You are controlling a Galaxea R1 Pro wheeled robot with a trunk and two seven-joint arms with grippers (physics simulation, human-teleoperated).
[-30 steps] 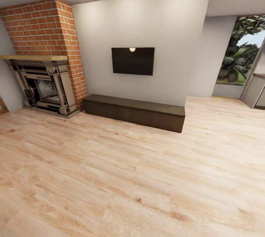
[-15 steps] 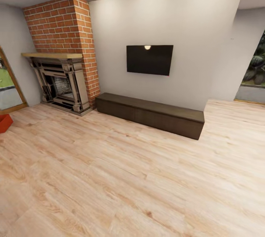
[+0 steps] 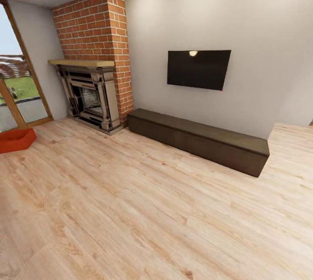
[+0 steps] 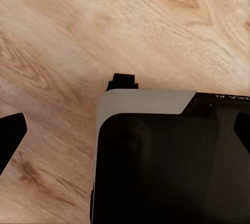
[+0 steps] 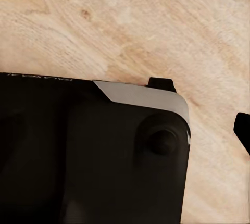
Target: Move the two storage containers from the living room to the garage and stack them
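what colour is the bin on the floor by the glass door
Orange-red. The storage container shows best in the head view, at the far left on the wood floor.

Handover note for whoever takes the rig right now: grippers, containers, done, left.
Grippers: the wrist views look down at light wood floor; open or shut cannot be told, and nothing is seen held.
Containers: one orange-red rectangular storage container sits on the light wood plank floor by the glass door, left of the brick fireplace. The second cannot be located.
Done: nothing moved yet; robot is in the living room.
Left: fetch both, carry to garage, stack.
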